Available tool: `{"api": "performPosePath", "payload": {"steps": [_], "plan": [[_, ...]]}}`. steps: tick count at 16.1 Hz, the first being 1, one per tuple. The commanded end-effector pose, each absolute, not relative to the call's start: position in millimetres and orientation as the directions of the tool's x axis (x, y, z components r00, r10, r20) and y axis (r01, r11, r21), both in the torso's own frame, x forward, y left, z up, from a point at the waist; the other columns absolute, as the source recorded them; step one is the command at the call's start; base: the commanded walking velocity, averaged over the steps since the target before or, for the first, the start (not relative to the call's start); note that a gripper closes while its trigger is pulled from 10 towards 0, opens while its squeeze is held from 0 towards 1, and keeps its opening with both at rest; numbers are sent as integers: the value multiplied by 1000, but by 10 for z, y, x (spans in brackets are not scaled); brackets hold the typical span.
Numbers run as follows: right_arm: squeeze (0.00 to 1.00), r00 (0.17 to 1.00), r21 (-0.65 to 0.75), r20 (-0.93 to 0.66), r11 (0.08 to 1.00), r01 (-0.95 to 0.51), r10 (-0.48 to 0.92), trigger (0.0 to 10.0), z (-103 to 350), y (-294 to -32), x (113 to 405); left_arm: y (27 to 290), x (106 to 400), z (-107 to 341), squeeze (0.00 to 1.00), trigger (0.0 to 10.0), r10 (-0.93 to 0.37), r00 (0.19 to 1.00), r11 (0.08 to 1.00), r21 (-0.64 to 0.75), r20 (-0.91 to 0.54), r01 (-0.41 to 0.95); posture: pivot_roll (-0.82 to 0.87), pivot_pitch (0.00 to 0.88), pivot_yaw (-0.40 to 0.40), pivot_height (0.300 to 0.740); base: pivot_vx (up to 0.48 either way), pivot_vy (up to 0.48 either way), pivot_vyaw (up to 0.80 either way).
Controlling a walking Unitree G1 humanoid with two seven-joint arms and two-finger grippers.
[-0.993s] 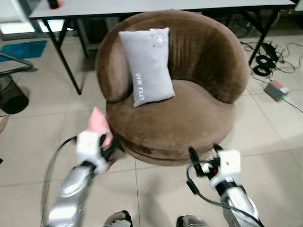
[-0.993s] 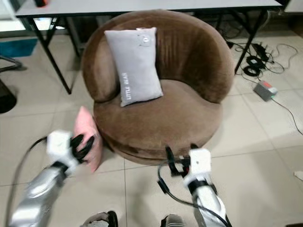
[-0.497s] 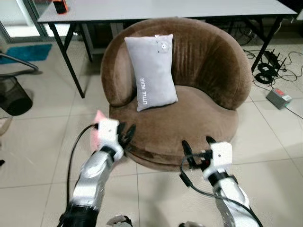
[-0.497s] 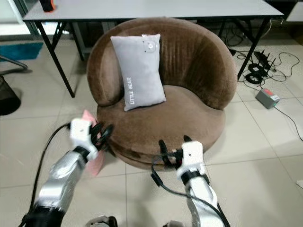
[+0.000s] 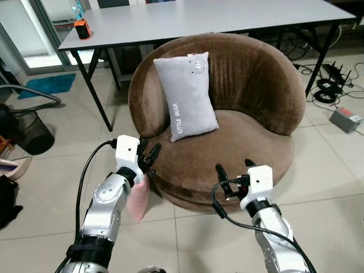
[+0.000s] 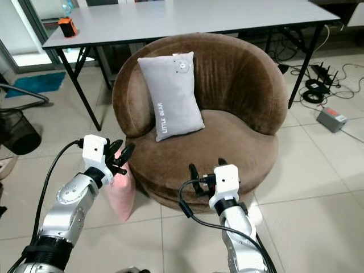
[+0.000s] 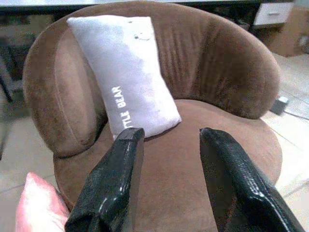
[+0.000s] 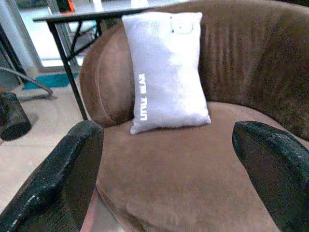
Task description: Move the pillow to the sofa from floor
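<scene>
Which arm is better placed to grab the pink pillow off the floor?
Left. The left gripper hovers open right above the pink pillow, which leans against the brown armchair. The right gripper is open before the seat's front, farther away.

Printed in white capitals along one long edge of the grey pillow (image 5: 186, 95) propped on the brown round sofa (image 5: 250, 136): "LITTLE BEAR", running lengthwise up the fabric. Readable in both eye views; partly legible in the wrist views. No other readable lettering anywhere else.
</scene>
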State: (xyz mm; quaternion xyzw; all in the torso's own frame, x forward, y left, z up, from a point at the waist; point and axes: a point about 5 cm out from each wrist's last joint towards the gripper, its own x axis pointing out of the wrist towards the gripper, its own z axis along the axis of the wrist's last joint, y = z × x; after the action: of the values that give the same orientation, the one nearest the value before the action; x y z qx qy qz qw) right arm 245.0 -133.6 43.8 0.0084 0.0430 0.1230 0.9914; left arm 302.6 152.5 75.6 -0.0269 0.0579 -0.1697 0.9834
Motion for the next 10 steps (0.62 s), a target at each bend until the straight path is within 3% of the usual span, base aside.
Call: {"api": "performPosePath", "payload": {"steps": [1, 3, 6, 10], "plan": [[0, 965, 19, -66, 967, -255, 256, 10000, 473, -1326, 2500, 1553, 3063, 749, 0, 10000, -306, 947, 951, -67, -94, 301, -114, 9, 56, 740, 0, 0, 0], [0, 964, 8, -66, 966, -259, 259, 10000, 479, -1377, 2521, 1540, 3092, 716, 0, 10000, -289, 953, 955, -97, -94, 280, -115, 2, 39, 740, 0, 0, 0], [0, 968, 9, -64, 970, -243, 243, 10000, 460, -1417, 2587, 1551, 3121, 717, 0, 10000, -339, 935, 941, -58, -109, 334, -108, 0, 83, 740, 0, 0, 0], [0, 965, 22, -76, 968, -251, 252, 10000, 425, -1390, 2642, 1576, 3159, 672, 0, 10000, -292, 949, 956, -41, -118, 290, -106, 0, 80, 740, 0, 0, 0]]}}
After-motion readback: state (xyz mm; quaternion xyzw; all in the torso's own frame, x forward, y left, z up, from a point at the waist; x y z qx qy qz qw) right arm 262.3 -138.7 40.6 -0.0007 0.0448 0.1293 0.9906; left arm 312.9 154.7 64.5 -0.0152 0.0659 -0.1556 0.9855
